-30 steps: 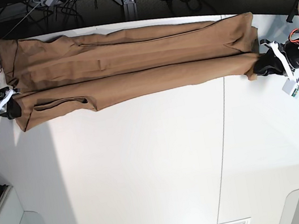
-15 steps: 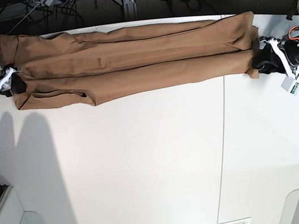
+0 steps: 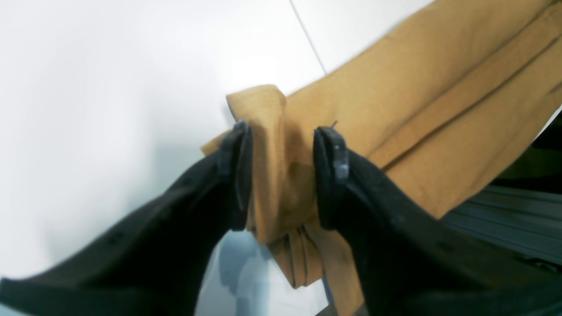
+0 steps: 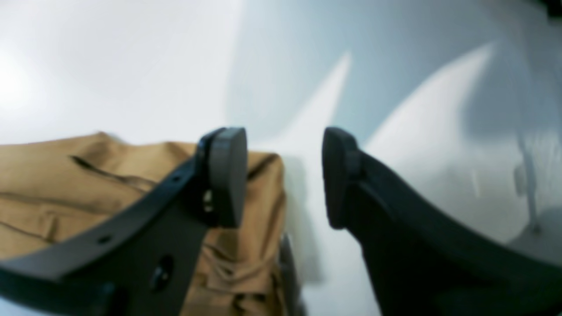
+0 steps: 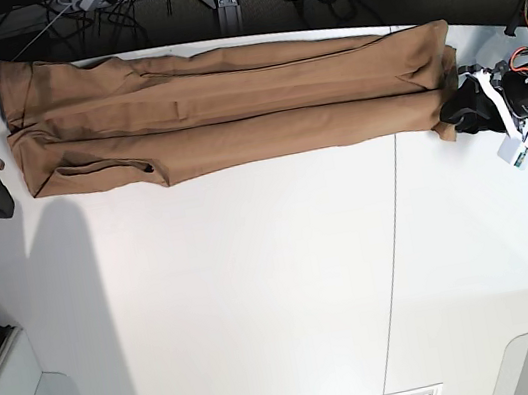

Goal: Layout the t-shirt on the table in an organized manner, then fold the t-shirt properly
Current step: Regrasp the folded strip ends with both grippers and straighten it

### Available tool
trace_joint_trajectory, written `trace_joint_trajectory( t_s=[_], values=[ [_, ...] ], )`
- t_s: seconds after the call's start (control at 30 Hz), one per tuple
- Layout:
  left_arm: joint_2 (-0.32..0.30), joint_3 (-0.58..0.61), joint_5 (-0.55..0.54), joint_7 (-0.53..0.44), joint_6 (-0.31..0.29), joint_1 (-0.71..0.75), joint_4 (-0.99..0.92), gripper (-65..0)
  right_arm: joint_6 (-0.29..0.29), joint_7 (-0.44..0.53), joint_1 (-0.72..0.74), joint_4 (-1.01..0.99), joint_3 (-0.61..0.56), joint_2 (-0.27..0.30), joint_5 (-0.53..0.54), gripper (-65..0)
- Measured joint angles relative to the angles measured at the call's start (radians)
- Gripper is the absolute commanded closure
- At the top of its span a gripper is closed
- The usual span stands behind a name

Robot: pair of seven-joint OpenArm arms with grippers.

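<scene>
The black metal right gripper (image 5: 4, 204), its pincer now wide, had moved off the brown soft-cloth t-shirt (image 5: 234, 142), which lay folded into a long strip along the white tabletop's (image 5: 249, 291) far edge, while the black left gripper (image 3: 281, 175) stood wide around its other end.

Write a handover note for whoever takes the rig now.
Left gripper: jaws open, around a raised bit of cloth at the shirt's end, apparently not clamped.
Right gripper: jaws open, empty, just off the opposite end.
T-shirt: long folded strip along the table's far edge.
Done: folded into a strip.
Left: likely tidy the ends, then fold the strip shorter.
</scene>
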Motion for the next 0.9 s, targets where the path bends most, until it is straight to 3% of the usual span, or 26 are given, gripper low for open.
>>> trace_joint_trajectory(
  t_s=[0.1,0.4,0.47,0.57,0.73,0.9],
  values=[
    [0.0,0.0,0.0,0.0,0.0,0.0,0.0,-25.6,0.0,-0.005,0.0,0.004,-0.076,0.0,-0.012,-28.0],
    [0.0,0.0,-0.003,0.0,0.0,0.0,0.0,-25.6,0.0,0.076,0.0,0.004,-0.301,-0.003,-0.208,-27.7],
    [0.0,0.0,-0.003,0.0,0.0,0.0,0.0,-25.6,-0.021,0.079,0.0,0.004,-0.332,-0.003,-0.241,-22.9],
    [0.0,0.0,-0.002,0.0,0.0,0.0,0.0,-25.6,-0.026,0.079,0.0,0.001,-0.372,-0.003,-0.272,-10.7],
    [0.0,0.0,-0.002,0.0,0.0,0.0,0.0,-25.6,-0.061,0.079,0.0,0.001,-0.387,-0.003,-0.291,0.0],
    [0.0,0.0,-0.003,0.0,0.0,0.0,0.0,-25.6,-0.064,0.079,0.0,0.001,-0.387,-0.003,-0.288,0.0]
  ],
)
